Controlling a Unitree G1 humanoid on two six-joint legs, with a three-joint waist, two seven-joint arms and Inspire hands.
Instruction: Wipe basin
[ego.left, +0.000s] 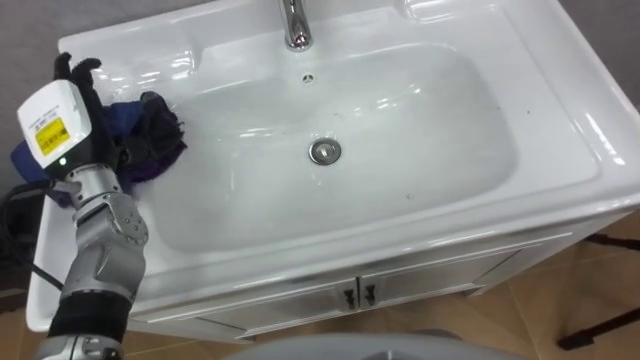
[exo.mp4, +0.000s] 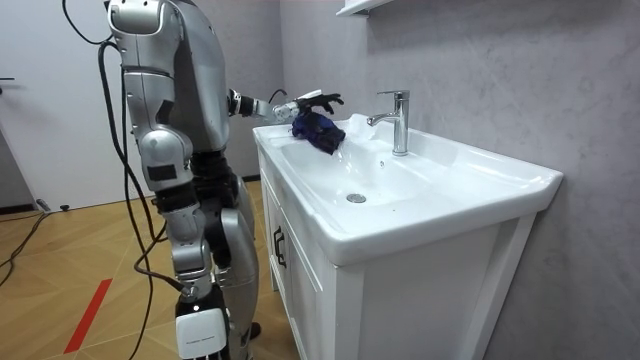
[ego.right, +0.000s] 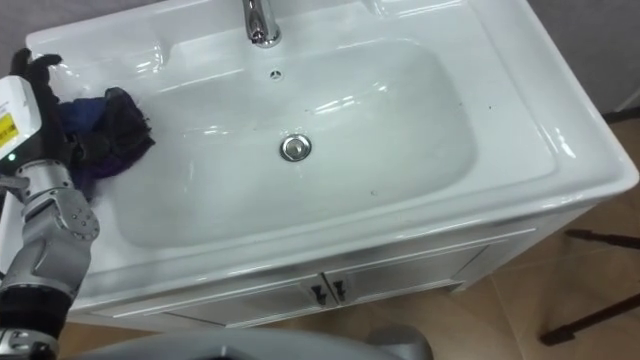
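Room view: the robot stands at the white ceramic basin (exo.mp4: 500, 176), its left hand (exo.mp4: 312, 99) splayed wide (held straight, not clenched) over the crumpled blue and black cloths on the basin's left rim.

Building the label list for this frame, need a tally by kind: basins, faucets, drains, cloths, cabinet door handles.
Basin: 1
Faucet: 1
Drain: 1
Cloths: 2
Cabinet door handles: 2
Total: 7
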